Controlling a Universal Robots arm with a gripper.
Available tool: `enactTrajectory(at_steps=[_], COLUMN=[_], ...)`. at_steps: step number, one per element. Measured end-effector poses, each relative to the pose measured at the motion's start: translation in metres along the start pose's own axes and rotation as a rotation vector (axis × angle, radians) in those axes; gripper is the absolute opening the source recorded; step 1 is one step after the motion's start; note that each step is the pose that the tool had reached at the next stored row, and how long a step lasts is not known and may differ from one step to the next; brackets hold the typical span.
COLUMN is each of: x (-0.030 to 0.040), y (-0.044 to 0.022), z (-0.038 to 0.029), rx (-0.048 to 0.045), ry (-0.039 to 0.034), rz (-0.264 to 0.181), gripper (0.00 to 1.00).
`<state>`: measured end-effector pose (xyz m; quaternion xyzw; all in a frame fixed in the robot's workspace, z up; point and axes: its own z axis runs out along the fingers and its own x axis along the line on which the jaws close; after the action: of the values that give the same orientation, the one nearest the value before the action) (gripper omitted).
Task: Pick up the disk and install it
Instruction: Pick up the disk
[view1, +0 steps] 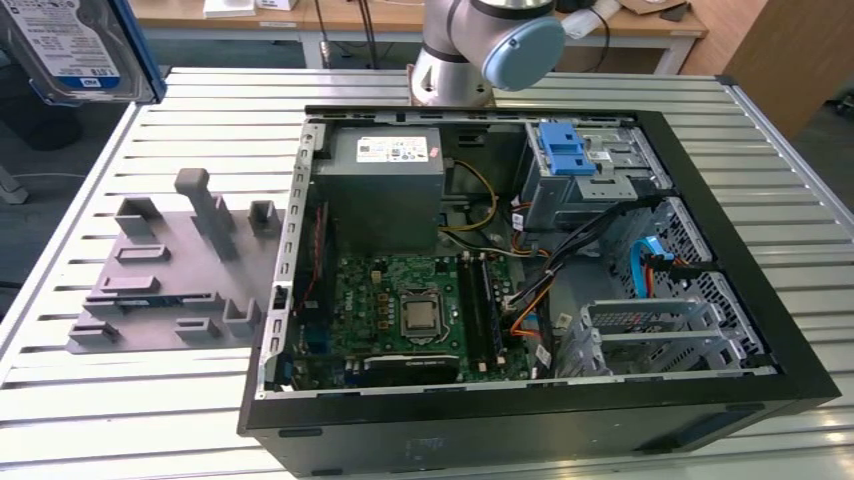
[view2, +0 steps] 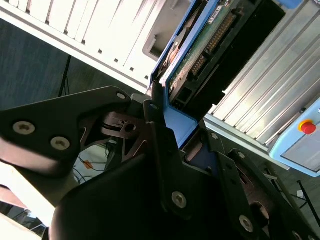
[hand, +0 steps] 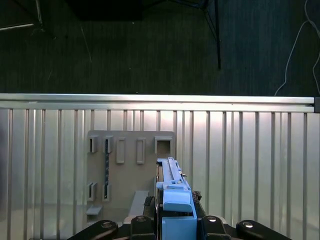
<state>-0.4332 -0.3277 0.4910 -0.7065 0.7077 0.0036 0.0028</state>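
The disk (view1: 67, 45), a silver hard drive with a blue-and-white label and a blue carrier frame, hangs high in the air at the exterior view's far left, above the table's edge. In the first wrist view the disk (hand: 172, 185) shows edge-on, with my gripper (hand: 175, 212) shut on its blue frame. Below it lies a grey slotted fixture (hand: 130, 165). In the second wrist view my gripper (view2: 175, 132) clamps the blue frame, and the green circuit board on the disk's (view2: 200, 45) underside faces the camera.
An open black computer case (view1: 694, 260) lies on the slatted metal table (view1: 160, 420). Inside are a grey power-supply box (view1: 387, 190), a motherboard (view1: 414, 310) and a blue-latched drive cage (view1: 587, 160). The grey fixture (view1: 174, 270) sits beside the case at the exterior view's left. The arm's base (view1: 467, 50) stands behind the case.
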Motion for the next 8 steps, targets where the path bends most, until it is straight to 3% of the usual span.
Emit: enactTrajectory(at_steps=[8], x=[0.0000], y=[-0.0120], z=[0.0000], rx=[0.0000], ry=[0.0000], rz=[0.000], gripper=[0.36])
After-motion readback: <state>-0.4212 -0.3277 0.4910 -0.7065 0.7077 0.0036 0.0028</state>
